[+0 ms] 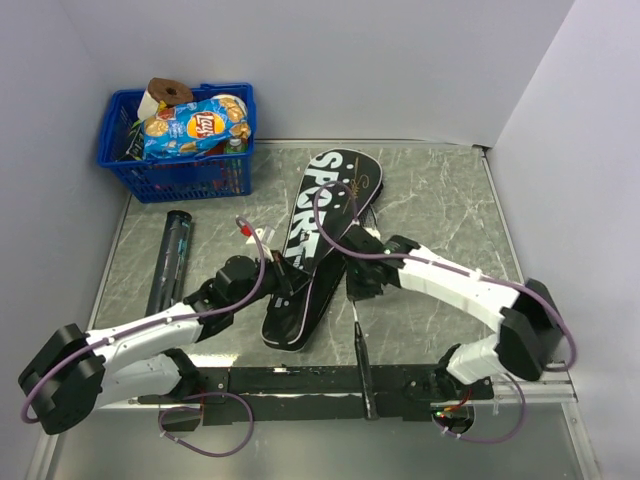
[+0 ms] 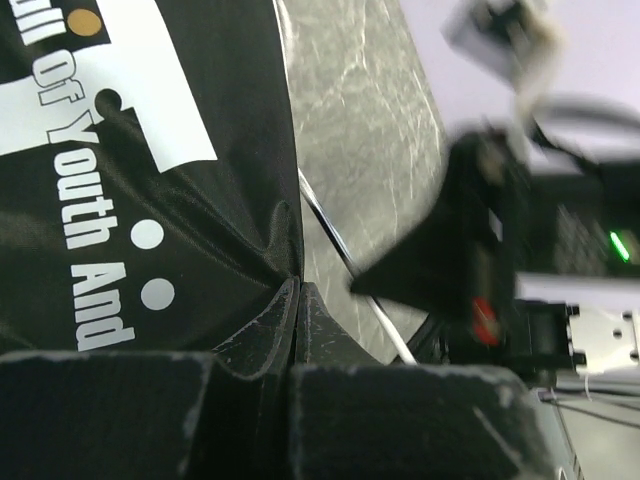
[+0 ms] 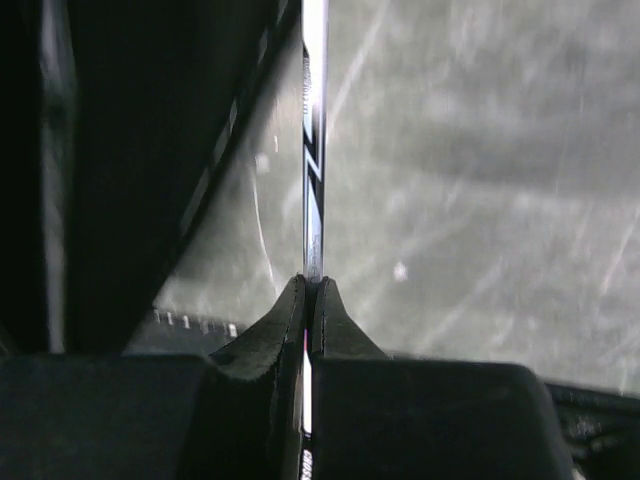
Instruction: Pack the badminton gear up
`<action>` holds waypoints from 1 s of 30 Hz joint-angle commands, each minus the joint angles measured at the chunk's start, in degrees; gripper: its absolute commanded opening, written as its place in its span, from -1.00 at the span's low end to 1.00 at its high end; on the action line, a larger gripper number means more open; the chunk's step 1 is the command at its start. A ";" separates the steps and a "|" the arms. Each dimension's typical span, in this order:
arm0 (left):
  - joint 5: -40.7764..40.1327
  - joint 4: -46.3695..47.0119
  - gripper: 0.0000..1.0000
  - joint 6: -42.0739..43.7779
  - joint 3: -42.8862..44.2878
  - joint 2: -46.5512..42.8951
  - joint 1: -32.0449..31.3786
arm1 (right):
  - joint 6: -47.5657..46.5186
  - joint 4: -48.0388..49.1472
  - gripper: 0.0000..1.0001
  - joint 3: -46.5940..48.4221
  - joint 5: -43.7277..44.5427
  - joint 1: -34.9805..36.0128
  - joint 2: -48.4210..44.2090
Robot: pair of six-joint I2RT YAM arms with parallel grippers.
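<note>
The black racket cover (image 1: 320, 225) lettered "SPORT" lies diagonally across the table. My left gripper (image 1: 288, 292) is shut on the cover's fabric edge near its lower end; in the left wrist view the fingertips (image 2: 297, 287) pinch the cover (image 2: 150, 170). My right gripper (image 1: 353, 288) is shut on the silver shaft of a racket (image 1: 358, 330), whose black handle (image 1: 366, 380) points toward the near edge. The right wrist view shows the gripper (image 3: 313, 285) closed on the shaft (image 3: 314, 150). The racket's head is partly hidden by the cover. A dark tube (image 1: 172, 260) lies at the left. No shuttlecocks or second racket show.
A blue plastic basket (image 1: 115, 155) of snacks stands at the back left corner. White walls enclose the table on the left, back and right. The arm bases and a black rail (image 1: 300, 380) run along the near edge.
</note>
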 commanded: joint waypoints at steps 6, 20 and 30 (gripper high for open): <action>3.63 8.23 -0.98 -3.82 -3.93 -2.20 -2.91 | -1.87 17.74 -1.00 4.23 5.58 -9.86 10.82; 4.07 16.05 -0.98 -9.89 -7.02 5.19 -7.05 | -0.98 33.83 -1.00 10.56 7.25 -13.63 24.64; 5.91 17.29 -0.98 -8.32 -2.36 13.80 -7.05 | -4.06 34.10 0.07 0.02 3.20 -14.26 12.88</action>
